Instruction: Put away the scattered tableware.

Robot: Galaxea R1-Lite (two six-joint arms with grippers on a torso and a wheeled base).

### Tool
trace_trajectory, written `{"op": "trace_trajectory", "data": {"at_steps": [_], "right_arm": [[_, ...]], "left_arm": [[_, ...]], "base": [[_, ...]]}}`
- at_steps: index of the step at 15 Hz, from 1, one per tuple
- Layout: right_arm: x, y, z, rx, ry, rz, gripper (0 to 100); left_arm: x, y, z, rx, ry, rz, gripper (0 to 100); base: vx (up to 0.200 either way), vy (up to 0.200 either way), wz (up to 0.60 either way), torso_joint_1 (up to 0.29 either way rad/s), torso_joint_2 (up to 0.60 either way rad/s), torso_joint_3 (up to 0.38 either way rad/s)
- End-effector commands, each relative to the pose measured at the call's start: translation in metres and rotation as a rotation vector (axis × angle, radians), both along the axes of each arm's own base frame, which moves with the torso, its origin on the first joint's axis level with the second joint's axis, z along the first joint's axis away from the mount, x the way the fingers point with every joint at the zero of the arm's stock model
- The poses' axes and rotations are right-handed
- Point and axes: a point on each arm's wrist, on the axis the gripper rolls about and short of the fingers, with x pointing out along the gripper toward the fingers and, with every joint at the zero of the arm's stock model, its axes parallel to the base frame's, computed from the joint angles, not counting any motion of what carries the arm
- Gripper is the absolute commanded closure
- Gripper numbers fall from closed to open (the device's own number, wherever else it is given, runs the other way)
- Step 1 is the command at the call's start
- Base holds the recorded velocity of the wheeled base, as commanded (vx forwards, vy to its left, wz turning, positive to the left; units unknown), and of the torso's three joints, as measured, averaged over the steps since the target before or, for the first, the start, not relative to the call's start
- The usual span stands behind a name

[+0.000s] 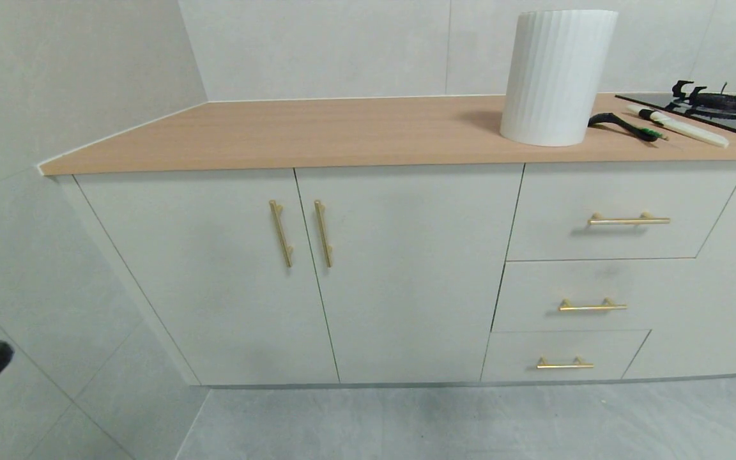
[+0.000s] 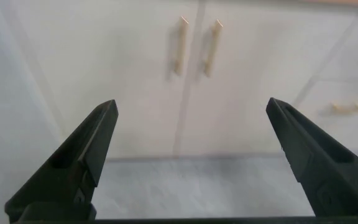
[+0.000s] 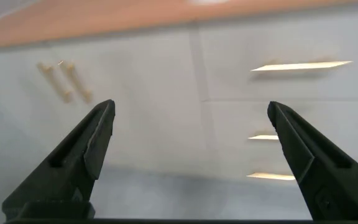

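- white ribbed container (image 1: 556,76) stands on the counter (image 1: 317,131), inside hidden; seemingly two utensils (image 1: 678,126) lie beside it.
- left gripper (image 2: 191,104) and right gripper (image 3: 191,104) face the cabinet (image 1: 406,268), both spread wide, empty.

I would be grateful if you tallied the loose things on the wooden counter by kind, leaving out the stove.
White ribbed container: 1
Long utensils: 2, a black-handled utensil and a white utensil
Total: 3
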Motion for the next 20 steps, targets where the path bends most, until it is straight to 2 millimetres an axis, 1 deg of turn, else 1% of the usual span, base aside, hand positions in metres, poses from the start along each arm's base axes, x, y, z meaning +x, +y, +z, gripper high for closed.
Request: {"op": "trace_trajectory", "data": {"at_steps": [1,3,4,5,6,7,9,12,14,15,18,19,20], "right_arm": [[-0.085,-0.027,-0.03,-0.059,-0.17,-0.192,0],[-0.112,-0.028,-0.044,-0.11,-0.208,-0.271,0],[-0.112,-0.028,-0.044,-0.11,-0.208,-0.271,0],[-0.125,-0.028,-0.06,-0.128,-0.199,-0.287,0],[-0.125,-0.027,-0.064,-0.131,-0.176,-0.31,0],[-0.127,-0.024,-0.065,-0.133,-0.184,-0.33,0],[-0.133,-0.021,-0.08,-0.14,-0.207,-0.35,0],[-0.123,-0.021,-0.097,-0.148,-0.149,-0.366,0],[-0.106,-0.02,-0.122,-0.164,-0.06,-0.354,0],[-0.099,-0.02,-0.133,-0.168,-0.038,-0.354,0],[-0.08,-0.02,-0.167,-0.19,-0.025,-0.343,0],[-0.078,-0.02,-0.174,-0.214,0.005,-0.315,0],[-0.078,-0.019,-0.176,-0.213,0.021,-0.292,0]], "left_arm": [[-0.058,0.017,-0.023,0.064,-0.167,0.106,0],[-0.07,0.019,-0.029,0.058,-0.21,0.132,0],[-0.07,0.019,-0.029,0.058,-0.21,0.132,0],[-0.079,0.019,-0.032,0.052,-0.249,0.166,0],[-0.084,0.019,-0.037,0.049,-0.267,0.179,0],[-0.084,0.019,-0.039,0.048,-0.265,0.188,0],[-0.081,0.018,-0.044,0.047,-0.243,0.241,0],[-0.077,0.014,-0.053,0.063,-0.208,0.303,0],[-0.076,0.01,-0.077,0.102,-0.185,0.359,0],[-0.075,0.009,-0.089,0.133,-0.173,0.347,0],[-0.062,0.009,-0.116,0.142,-0.095,0.33,0],[-0.056,0.009,-0.13,0.154,-0.044,0.317,0],[-0.052,0.008,-0.143,0.166,-0.003,0.292,0]], "base": [[0.0,0.0,0.0,0.0,0.0,0.0],[0.0,0.0,0.0,0.0,0.0,0.0],[0.0,0.0,0.0,0.0,0.0,0.0],[0.0,0.0,0.0,0.0,0.0,0.0],[0.0,0.0,0.0,0.0,0.0,0.0],[0.0,0.0,0.0,0.0,0.0,0.0],[0.0,0.0,0.0,0.0,0.0,0.0],[0.0,0.0,0.0,0.0,0.0,0.0],[0.0,0.0,0.0,0.0,0.0,0.0],[0.0,0.0,0.0,0.0,0.0,0.0],[0.0,0.0,0.0,0.0,0.0,0.0],[0.0,0.0,0.0,0.0,0.0,0.0],[0.0,0.0,0.0,0.0,0.0,0.0]]}}
